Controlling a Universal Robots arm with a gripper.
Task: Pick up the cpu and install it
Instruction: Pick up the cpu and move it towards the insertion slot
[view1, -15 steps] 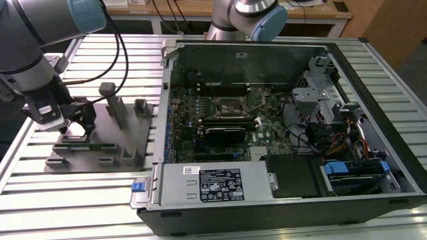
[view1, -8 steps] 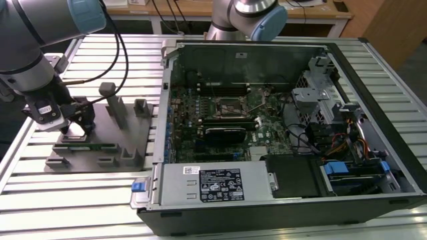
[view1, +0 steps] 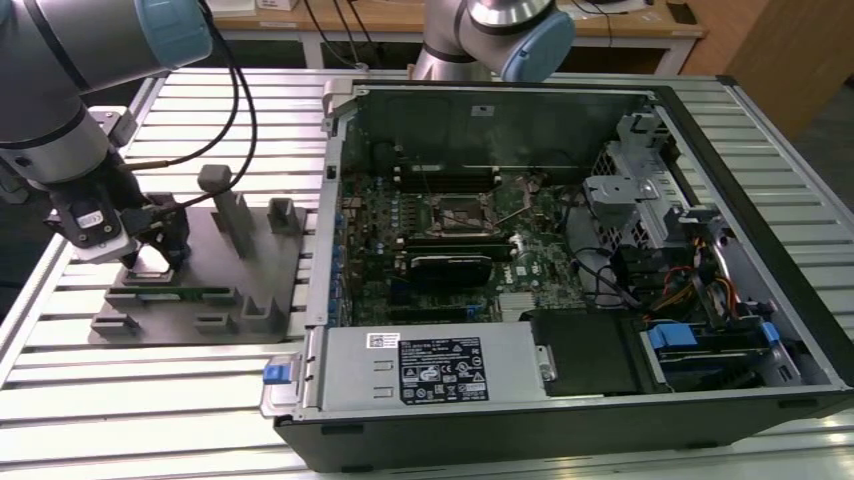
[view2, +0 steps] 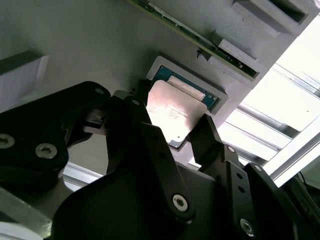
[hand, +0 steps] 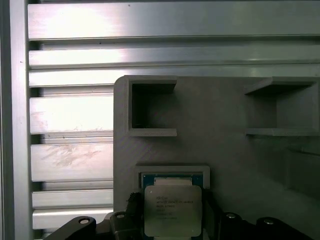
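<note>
The cpu (view2: 176, 111) is a flat square chip with a silvery top, seen in both wrist views (hand: 172, 212). It sits between my two black fingers (view2: 150, 145), still in its square pocket in the grey fixture plate (view1: 200, 305). My gripper (view1: 154, 255) stands over the plate's corner at the exterior view's left, shut on the chip's opposite edges (view2: 172, 117). The black socket frame (view1: 461, 212) lies on the motherboard inside the open computer case (view1: 561, 250).
Grey upright fixture blocks (view1: 230, 215) rise from the plate beside my gripper. A memory stick (view1: 174, 294) lies in a slot on the plate. The slatted metal table (view1: 134, 400) surrounds everything. A second arm's base (view1: 501, 30) stands behind the case.
</note>
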